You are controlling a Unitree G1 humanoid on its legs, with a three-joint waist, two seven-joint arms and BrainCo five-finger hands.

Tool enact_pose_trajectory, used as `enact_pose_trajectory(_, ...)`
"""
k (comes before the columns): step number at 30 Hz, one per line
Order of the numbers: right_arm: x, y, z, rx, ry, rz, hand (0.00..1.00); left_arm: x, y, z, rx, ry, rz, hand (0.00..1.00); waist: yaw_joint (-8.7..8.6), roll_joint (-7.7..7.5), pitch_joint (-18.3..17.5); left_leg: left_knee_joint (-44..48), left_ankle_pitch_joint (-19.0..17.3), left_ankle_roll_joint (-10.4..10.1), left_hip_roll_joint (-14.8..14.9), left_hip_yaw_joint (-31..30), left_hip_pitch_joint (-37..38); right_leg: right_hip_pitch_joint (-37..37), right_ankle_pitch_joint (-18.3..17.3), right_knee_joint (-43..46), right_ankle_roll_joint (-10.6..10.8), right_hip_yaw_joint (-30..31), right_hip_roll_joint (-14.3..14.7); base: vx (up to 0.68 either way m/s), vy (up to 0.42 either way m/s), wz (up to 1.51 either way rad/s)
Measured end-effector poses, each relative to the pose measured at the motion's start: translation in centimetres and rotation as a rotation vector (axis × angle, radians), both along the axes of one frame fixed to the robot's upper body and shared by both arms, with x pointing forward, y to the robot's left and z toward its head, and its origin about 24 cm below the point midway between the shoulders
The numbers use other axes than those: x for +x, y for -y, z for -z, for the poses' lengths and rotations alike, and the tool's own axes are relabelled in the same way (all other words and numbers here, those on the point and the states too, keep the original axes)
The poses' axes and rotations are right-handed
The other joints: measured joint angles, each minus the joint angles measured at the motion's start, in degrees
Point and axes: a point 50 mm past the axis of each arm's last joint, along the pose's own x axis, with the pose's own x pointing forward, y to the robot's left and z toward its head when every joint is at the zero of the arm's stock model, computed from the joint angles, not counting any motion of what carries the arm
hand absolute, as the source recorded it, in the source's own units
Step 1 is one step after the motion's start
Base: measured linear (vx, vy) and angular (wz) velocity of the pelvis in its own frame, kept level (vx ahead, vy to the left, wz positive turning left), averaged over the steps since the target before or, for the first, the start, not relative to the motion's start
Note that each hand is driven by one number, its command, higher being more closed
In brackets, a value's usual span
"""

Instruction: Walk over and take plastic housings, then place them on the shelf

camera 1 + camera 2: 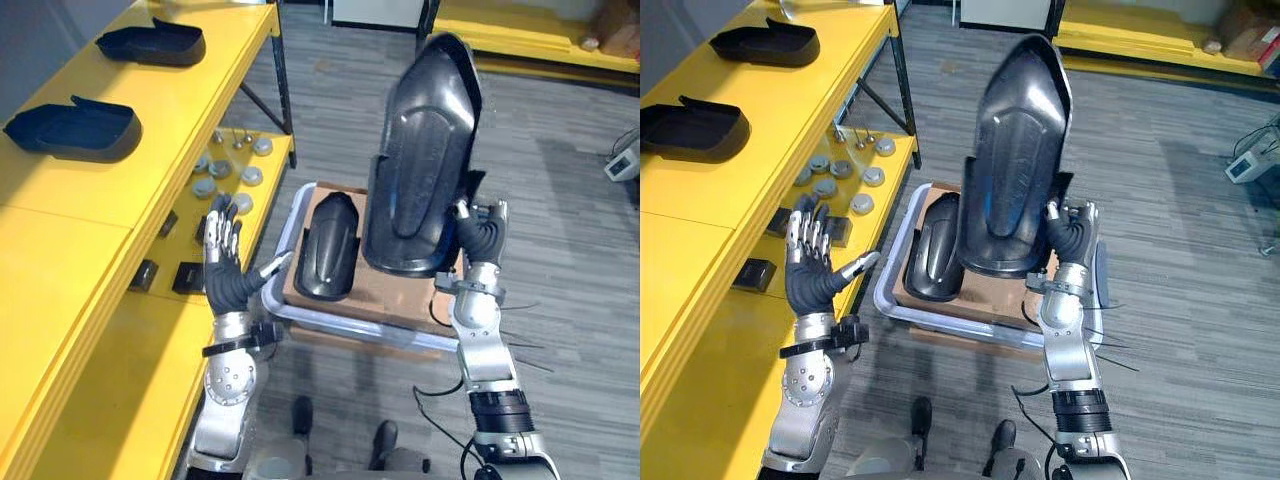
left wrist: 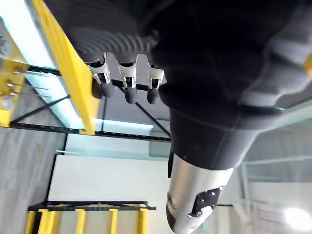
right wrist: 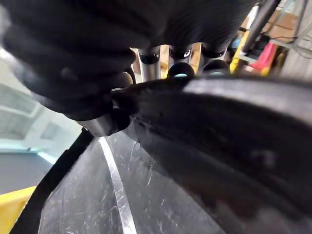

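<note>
Holding hand: the right hand (image 1: 480, 228) grasps the lower edge of the large housing (image 1: 425, 150). In the right wrist view its fingers (image 3: 148, 63) curl over the rim and the thumb presses from the other side.
Held part: the large housing is black glossy plastic. It stands upright with its narrow end up, raised above the tray.
Free hand: the left hand (image 1: 225, 258) is lifted with its fingers straight and relaxed, holding nothing. It is just beside the front edge of the lower shelf (image 1: 120, 400).
Tray: a grey-rimmed tray (image 1: 283, 235) sits between the two arms, lined with cardboard (image 1: 385, 290).
Part in tray: a second housing (image 1: 327, 245), smaller and black, lies on the cardboard at the tray's left side.
Upper shelf: the yellow upper shelf (image 1: 180, 100) carries a near housing (image 1: 75, 128) and a far housing (image 1: 152, 42), well apart.
Lower shelf items: grey discs (image 1: 225, 178) lie in a cluster, with small black blocks (image 1: 188, 277) nearer the left hand.
</note>
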Motion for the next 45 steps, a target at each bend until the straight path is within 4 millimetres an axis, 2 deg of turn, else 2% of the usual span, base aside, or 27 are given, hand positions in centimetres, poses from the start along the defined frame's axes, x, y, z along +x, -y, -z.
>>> enact_pose_trajectory(7,-0.3,-3.0,-0.2,0.000,0.006,-0.102,1.00,0.5,1.6,0.7,0.064,-0.066,0.035,0.00,-0.21,0.23,-2.7,-0.1,0.0,0.0,0.1,0.4,0.6,0.2,0.1,0.0,0.0,0.7,0.1,-0.02,0.000,-0.04)
enact_pose_trajectory(13,-0.6,-6.1,0.0,0.001,-0.012,-0.229,1.00,1.7,2.6,2.8,0.100,-0.190,0.057,0.00,-0.47,0.21,-3.3,-0.4,0.0,0.0,0.1,1.4,1.4,0.6,0.3,-0.2,-0.1,1.6,0.1,-0.02,0.000,-0.07)
enact_pose_trajectory(15,-0.7,-6.4,0.0,-0.001,-0.013,-0.240,1.00,2.0,2.8,3.2,0.108,-0.210,0.060,0.00,-0.47,0.17,-3.3,-0.5,0.0,0.0,0.1,1.6,1.4,0.6,0.5,-0.5,0.0,1.7,0.1,-0.02,0.000,-0.05)
enact_pose_trajectory(16,-0.7,-6.5,0.0,-0.002,-0.014,-0.244,1.00,2.1,2.7,3.4,0.103,-0.223,0.060,1.00,-0.60,0.11,-3.4,-0.5,0.0,0.0,0.1,1.7,1.4,0.7,0.7,-0.8,0.0,1.9,0.1,0.00,-0.002,-0.06)
enact_pose_trajectory(19,-0.8,-6.8,0.0,-0.002,-0.015,-0.259,1.00,2.3,2.7,4.4,0.054,-0.276,0.068,1.00,-1.33,0.07,-3.8,-0.3,0.0,0.0,0.1,2.2,1.4,0.8,1.1,-1.4,-0.1,2.3,0.2,0.01,-0.004,-0.06)
enact_pose_trajectory(24,-1.1,-6.8,0.7,0.017,-0.039,-0.260,1.00,2.4,2.9,5.2,-0.036,-0.327,0.106,1.00,-1.51,0.07,-5.0,-0.3,0.0,0.0,0.2,3.0,1.5,0.9,1.7,-2.3,-0.1,3.0,0.5,0.01,-0.005,-0.08)
enact_pose_trajectory(25,-1.1,-6.8,0.9,0.019,-0.043,-0.257,0.00,2.4,2.9,5.2,-0.044,-0.329,0.108,1.00,-1.51,0.07,-5.0,-0.3,0.0,0.0,0.2,3.0,1.5,0.9,1.7,-2.3,-0.1,3.0,0.5,0.00,0.000,0.00)
enact_pose_trajectory(31,-1.7,-8.2,1.7,0.044,-0.100,-0.385,0.00,2.8,1.6,6.3,-0.075,-0.386,0.047,1.00,-1.53,0.09,-5.5,-0.6,-0.1,-0.1,0.7,2.9,1.6,0.9,1.8,-2.5,-0.3,3.2,0.9,-0.02,-0.009,-0.03)
enact_pose_trajectory(33,-1.9,-8.1,2.5,0.079,-0.139,-0.413,0.00,2.8,1.4,6.9,-0.066,-0.408,0.037,1.00,-1.37,0.12,-6.8,-0.6,0.0,-0.1,0.6,2.8,1.5,1.0,1.8,-2.6,-0.3,2.9,0.8,0.00,-0.007,0.06)
enact_pose_trajectory(39,-1.8,-7.4,2.4,0.130,-0.138,-0.468,0.00,2.8,0.8,7.0,-0.052,-0.411,0.031,1.00,-1.42,0.04,-7.7,-0.6,0.0,0.0,0.5,2.6,1.5,1.1,1.8,-2.6,-0.3,2.8,0.8,0.00,-0.001,0.01)
enact_pose_trajectory(42,-1.9,-7.0,2.0,0.165,-0.114,-0.502,0.00,2.4,0.6,6.9,-0.026,-0.400,0.029,1.00,-1.45,0.04,-7.7,-0.6,0.0,0.0,0.5,2.4,1.5,1.1,1.8,-2.6,-0.3,2.7,0.8,0.00,0.000,0.00)
enact_pose_trajectory(45,-2.3,-5.2,-0.1,0.241,0.003,-0.483,0.00,2.0,0.5,6.3,-0.026,-0.370,0.014,1.00,-1.45,0.05,-7.7,-0.6,0.0,0.0,0.5,2.2,1.5,1.2,1.8,-2.6,-0.2,2.5,0.8,0.00,-0.004,0.03)
